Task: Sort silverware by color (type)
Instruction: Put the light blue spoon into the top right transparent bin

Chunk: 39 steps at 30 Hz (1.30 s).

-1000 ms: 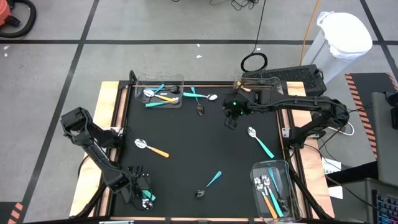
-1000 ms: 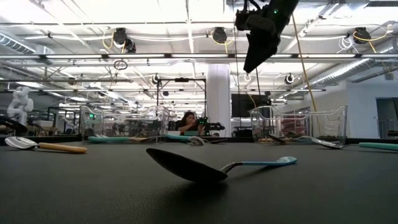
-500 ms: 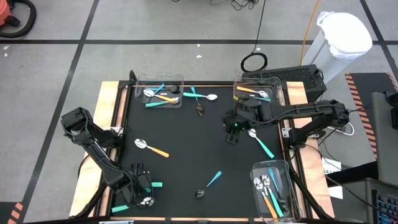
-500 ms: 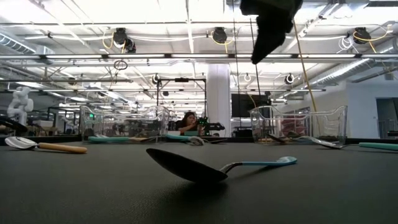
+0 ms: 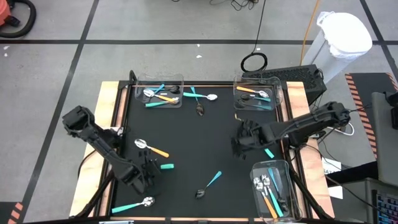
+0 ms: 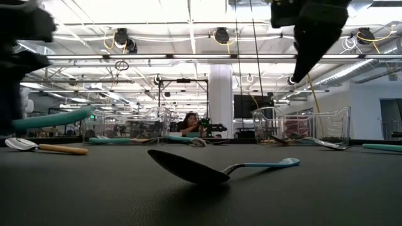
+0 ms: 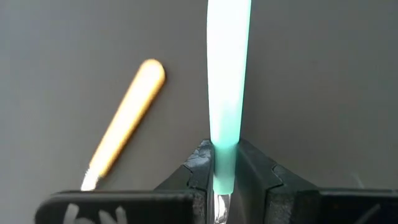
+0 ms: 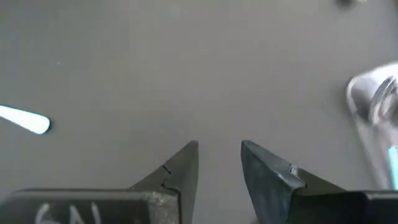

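My left gripper [image 5: 148, 172] hovers over the near left of the black mat, shut on a teal-handled utensil [image 7: 227, 74] whose handle [image 5: 166, 166] points toward the table's right. Below it an orange-handled spoon [image 5: 151, 148] lies flat. Another teal-handled spoon [image 5: 134, 204] lies at the near left edge. A dark spoon with a teal handle [image 5: 209, 183] rests near the front middle. My right gripper [image 8: 219, 163] is open above bare mat at the mat's right [image 5: 239, 147]. A teal-handled spoon [image 5: 267, 151] lies partly under that arm. My left gripper pinches the teal handle between its two fingers, at the handle's end next to the metal neck [image 7: 222, 169]. The fingers slant down from above, and the handle sticks out ahead of them. The utensil is lifted clear of the mat, its handle [image 6: 50, 118] about level.
Clear bins holding utensils stand at the far left [image 5: 159, 93], far right [image 5: 256, 94] and near right [image 5: 272, 190]. Loose teal-handled spoons [image 5: 202, 96] and a dark spoon [image 5: 200, 109] lie at the far middle. The mat's centre is bare.
My left gripper has lifted a teal-handled utensil from the near left corner and carried it up and toward the far side, leaving another teal-handled spoon there. My right gripper has swung from the far right bin toward the near right, sinking lower.
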Each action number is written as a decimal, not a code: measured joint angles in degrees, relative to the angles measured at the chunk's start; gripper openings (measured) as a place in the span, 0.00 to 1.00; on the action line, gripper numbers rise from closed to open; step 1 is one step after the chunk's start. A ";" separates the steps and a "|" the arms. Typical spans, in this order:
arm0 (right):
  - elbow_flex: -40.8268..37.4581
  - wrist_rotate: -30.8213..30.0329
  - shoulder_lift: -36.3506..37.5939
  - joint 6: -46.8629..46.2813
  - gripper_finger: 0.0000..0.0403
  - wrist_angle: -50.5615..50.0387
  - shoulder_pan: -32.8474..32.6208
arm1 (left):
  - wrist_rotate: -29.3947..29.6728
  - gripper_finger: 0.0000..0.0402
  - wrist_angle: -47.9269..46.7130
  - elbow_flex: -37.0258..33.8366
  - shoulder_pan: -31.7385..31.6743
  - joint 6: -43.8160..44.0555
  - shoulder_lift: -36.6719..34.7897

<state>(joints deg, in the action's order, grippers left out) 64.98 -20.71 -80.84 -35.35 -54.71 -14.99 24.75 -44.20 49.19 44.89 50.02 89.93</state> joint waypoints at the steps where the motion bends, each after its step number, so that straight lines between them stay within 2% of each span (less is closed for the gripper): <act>1: -1.10 -1.15 0.00 -1.66 0.29 1.78 -1.06 | 0.75 0.11 0.97 0.00 -0.87 -1.10 0.00; 4: -4.98 -4.46 0.00 -3.90 0.29 12.31 -4.11 | 2.89 0.11 5.50 0.00 -3.66 -6.58 0.00; 7: -10.03 -7.83 0.00 -3.27 0.29 28.36 -6.20 | 4.56 0.11 12.65 0.00 -6.80 -13.92 -0.02; 9: -13.65 -7.82 0.00 -1.64 0.29 39.29 -6.60 | 5.46 0.12 18.38 0.00 -8.86 -19.82 -0.02; 12: -17.90 -8.22 0.00 -0.06 0.29 52.21 -6.53 | 9.94 0.12 27.78 0.00 -11.62 -28.31 -0.04; 15: -20.49 -12.64 -0.10 0.14 0.31 61.77 -6.53 | 15.47 0.12 37.46 0.04 -14.19 -36.15 -0.04; 19: -21.54 -19.16 -0.78 2.53 0.36 69.17 -6.75 | 20.92 0.12 50.19 0.04 -17.66 -46.02 -0.06; 24: -21.54 -20.02 -1.60 7.13 0.45 76.50 -6.41 | 20.71 0.12 61.25 0.09 -21.85 -50.99 -0.09; 32: -21.54 -19.60 -2.15 8.69 0.61 87.34 -3.15 | 18.86 0.12 63.06 0.09 -25.30 -52.24 -0.09; 35: -21.54 -16.74 -3.76 9.35 0.64 91.18 -2.29 | 18.78 0.12 63.30 0.09 -26.19 -52.29 -0.11; 39: -21.54 -16.66 -6.23 12.26 0.66 96.86 -1.38 | 18.76 0.12 63.62 0.09 -27.45 -52.29 -0.11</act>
<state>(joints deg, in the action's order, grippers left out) 43.44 -37.38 -87.07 -23.09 42.15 -16.37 43.51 19.42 49.28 17.45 -2.26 89.82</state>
